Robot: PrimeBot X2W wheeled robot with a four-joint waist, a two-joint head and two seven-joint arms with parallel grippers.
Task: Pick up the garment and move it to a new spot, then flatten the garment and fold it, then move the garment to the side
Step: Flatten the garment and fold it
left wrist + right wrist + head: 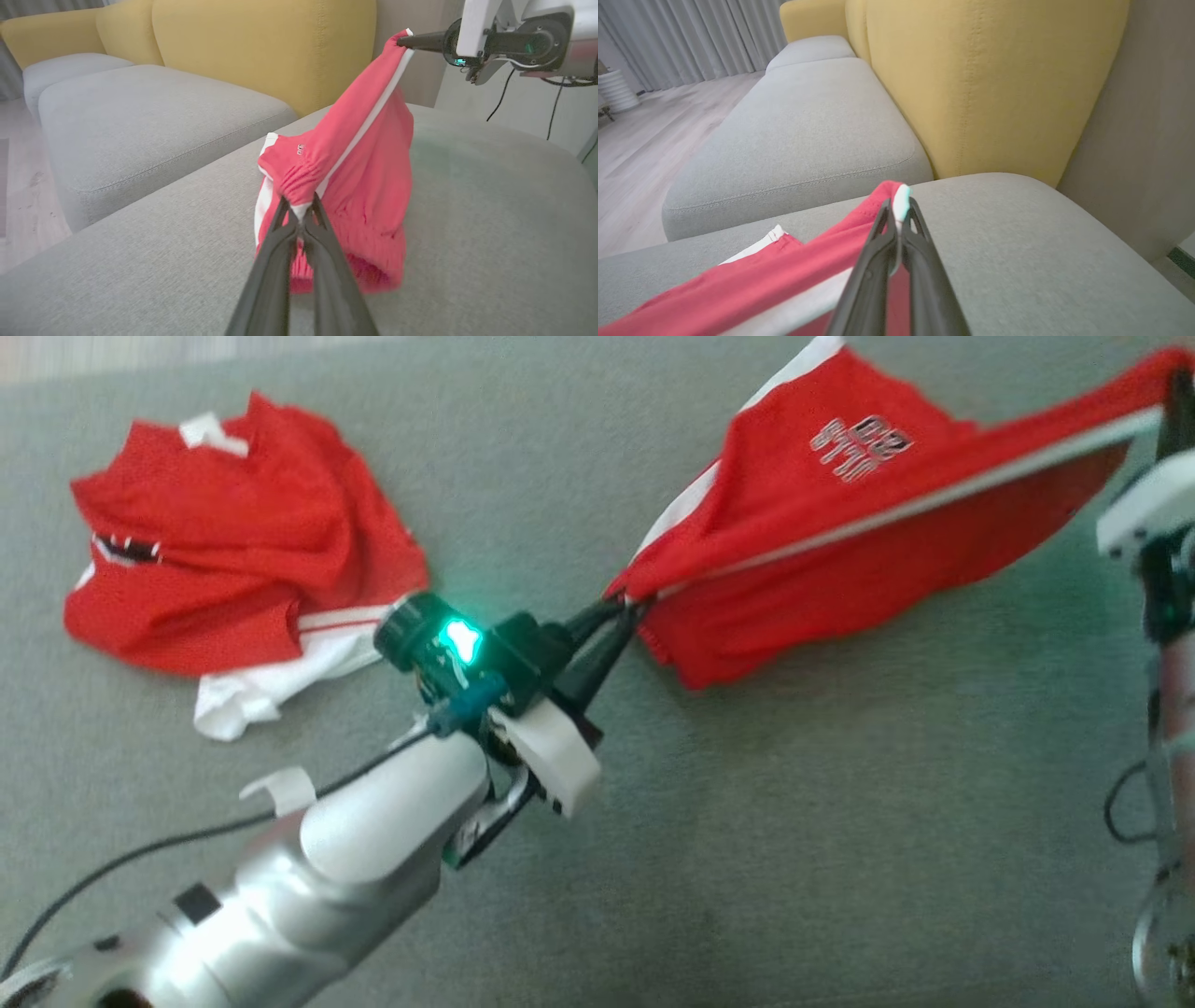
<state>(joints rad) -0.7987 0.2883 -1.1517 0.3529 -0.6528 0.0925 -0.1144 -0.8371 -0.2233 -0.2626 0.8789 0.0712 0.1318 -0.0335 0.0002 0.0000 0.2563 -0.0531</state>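
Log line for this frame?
left gripper: shut on red shorts | right gripper: shut, same shorts | shorts: stretched between both | red-and-white garment: crumpled on grey cushion

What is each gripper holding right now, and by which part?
Both hold the same red garment, stretched between them: the left gripper pinches a gathered corner, the right gripper the opposite, white-striped corner.

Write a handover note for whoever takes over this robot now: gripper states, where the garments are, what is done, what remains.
Left gripper: shut on one end of the red shorts.
Right gripper: shut on the other end.
The shorts hang stretched between them above the grey cushion. A crumpled red and white garment lies on it at the robot's left.
Done: pickup.
Left: lay the shorts down, flatten, fold, move aside.
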